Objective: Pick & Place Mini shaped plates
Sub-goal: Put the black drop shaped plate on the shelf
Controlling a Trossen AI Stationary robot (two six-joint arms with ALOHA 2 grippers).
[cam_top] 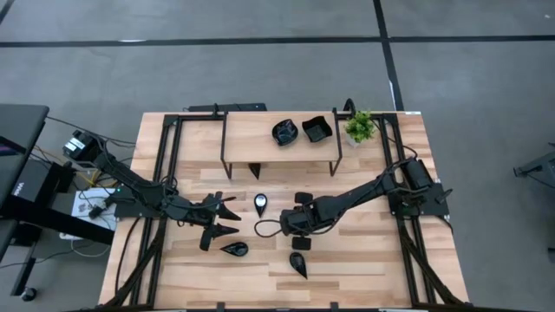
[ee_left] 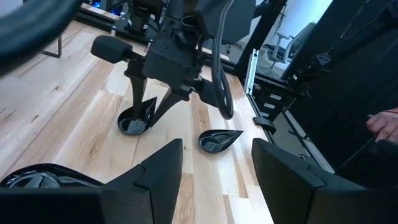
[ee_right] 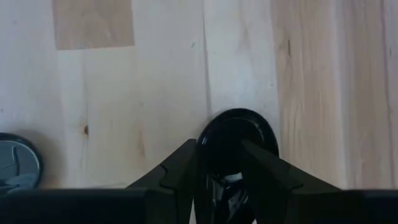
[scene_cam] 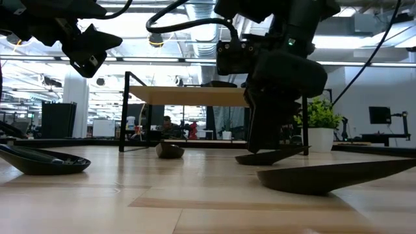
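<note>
Several glossy black mini plates lie on the wooden table (cam_top: 381, 260). Two teardrop plates (cam_top: 234, 250) (cam_top: 299, 264) rest on their undersides near the front, and one with a pale inside (cam_top: 261, 203) lies mid-table. A scalloped round plate (cam_top: 285, 132) and a square plate (cam_top: 316, 129) sit on the raised shelf. My right gripper (ee_right: 221, 163) points steeply down, part open around another teardrop plate (ee_right: 237, 135) at mid-table. My left gripper (ee_left: 214, 165) hovers open at left of centre, level, with nothing between its fingers. My right gripper has the plate's narrow end (ee_right: 225, 167) between its two parted fingers (ee_right: 181, 168). They come from above, slanting down. The plate's rounded end (ee_right: 239, 124) reaches out past the fingertips. The plate's underside (scene_cam: 263, 160) rests on the table.
A small green potted plant (cam_top: 360, 127) stands at the shelf's right end. The shelf's dark legs (cam_top: 224, 160) stand on the table behind the work area. A person's hand (ee_left: 385, 124) shows beyond the table's edge. Bare wood lies at the front left and front right.
</note>
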